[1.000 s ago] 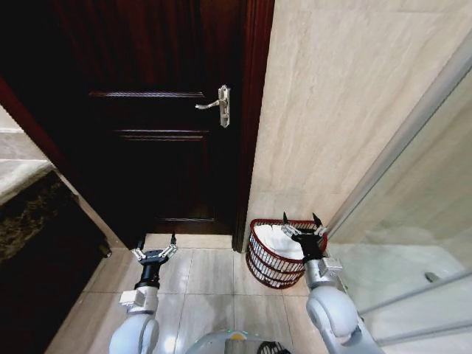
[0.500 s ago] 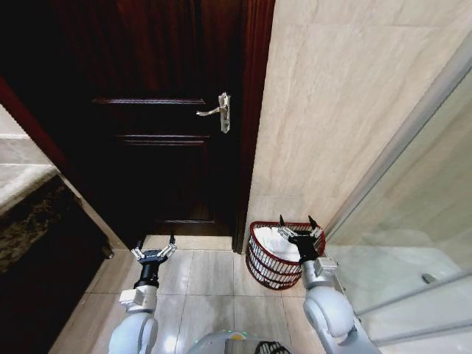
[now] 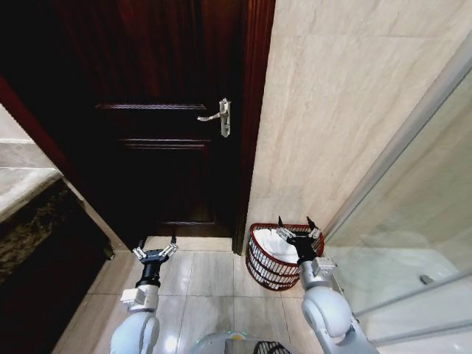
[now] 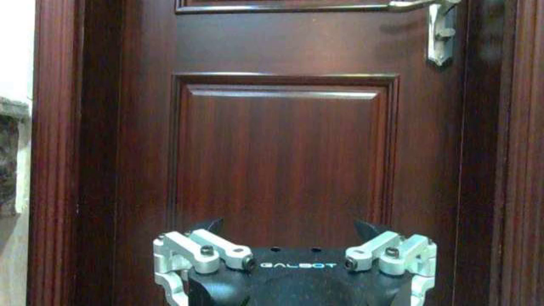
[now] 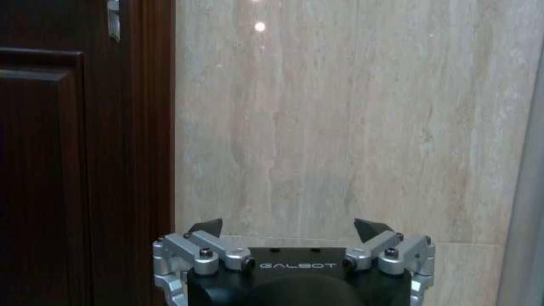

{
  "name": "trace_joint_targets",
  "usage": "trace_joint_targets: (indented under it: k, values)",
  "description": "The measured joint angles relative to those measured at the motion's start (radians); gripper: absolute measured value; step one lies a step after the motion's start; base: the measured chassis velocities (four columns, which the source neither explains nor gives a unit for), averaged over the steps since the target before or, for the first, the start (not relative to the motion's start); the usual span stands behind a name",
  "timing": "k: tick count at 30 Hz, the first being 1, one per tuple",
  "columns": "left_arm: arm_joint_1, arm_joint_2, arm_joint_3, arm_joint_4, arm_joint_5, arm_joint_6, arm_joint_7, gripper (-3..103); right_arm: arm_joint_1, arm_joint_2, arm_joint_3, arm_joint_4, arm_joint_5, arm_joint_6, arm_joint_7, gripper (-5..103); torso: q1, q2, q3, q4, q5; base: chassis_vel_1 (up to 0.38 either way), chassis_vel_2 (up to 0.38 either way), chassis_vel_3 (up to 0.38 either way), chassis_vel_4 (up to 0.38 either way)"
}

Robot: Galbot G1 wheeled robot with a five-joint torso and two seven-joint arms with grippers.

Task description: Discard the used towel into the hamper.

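Hamper (image 3: 274, 259) sits on the floor tiles in the corner by the door frame (image 3: 254, 147), white towel (image 3: 280, 246) inside, partly hidden by right gripper (image 3: 293, 223), fingers spread, empty. Left gripper (image 3: 155, 245) spread too, facing the dark door (image 3: 162, 147).

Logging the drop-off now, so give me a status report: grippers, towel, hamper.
Right gripper open above hamper. White towel lies inside hamper. Left gripper open, empty, facing door. Nothing in the way.
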Motion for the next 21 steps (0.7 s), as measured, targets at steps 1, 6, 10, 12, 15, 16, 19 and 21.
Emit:
trace_joint_targets:
  k: [1,6,10,12,15,16,19,21]
  values:
    - [0.001,0.000,0.000,0.000,0.000,-0.001,0.000,100,0.000,0.001,-0.002,-0.001,-0.001,-0.002,0.002,100,0.003,0.006,0.003,0.0000,0.0000,0.000,0.000,0.000,0.000]
    - [0.001,-0.002,-0.002,0.001,0.000,-0.003,0.001,100,0.000,-0.001,-0.004,-0.003,-0.002,-0.004,0.006,100,0.011,0.026,0.015,0.0000,0.0000,0.000,0.000,0.000,0.000]
    - [0.002,-0.002,-0.003,0.001,0.000,-0.004,0.001,100,-0.001,-0.002,-0.004,-0.003,-0.006,-0.005,0.006,100,0.017,0.041,0.024,0.0000,0.0000,0.000,0.000,0.000,0.000]
    - [0.001,-0.002,-0.003,0.001,0.000,-0.004,0.001,100,-0.001,-0.002,-0.007,-0.006,-0.006,-0.005,0.008,100,0.022,0.054,0.032,0.0000,0.0000,0.000,0.000,0.000,0.000]
    - [0.000,-0.002,-0.004,0.001,0.001,-0.005,0.002,100,-0.001,-0.002,-0.008,-0.007,-0.006,-0.005,0.010,100,0.027,0.065,0.038,0.0000,0.0000,0.000,0.000,0.000,0.000]
    - [0.000,-0.003,-0.004,0.001,0.001,-0.005,0.002,100,-0.001,-0.002,-0.009,-0.007,-0.007,-0.005,0.010,100,0.029,0.070,0.040,-0.0001,0.0000,0.000,0.000,0.000,0.000]
    - [0.000,-0.004,-0.003,0.001,0.001,-0.006,0.002,100,-0.002,-0.003,-0.009,-0.007,-0.008,-0.005,0.010,100,0.034,0.080,0.045,-0.0001,0.0000,0.000,0.000,0.000,0.000]
    - [0.001,-0.006,-0.002,0.002,0.002,-0.008,0.002,100,-0.004,-0.003,-0.012,-0.007,-0.012,-0.005,0.011,100,0.039,0.091,0.052,0.0000,0.0000,0.000,0.000,0.000,0.000]
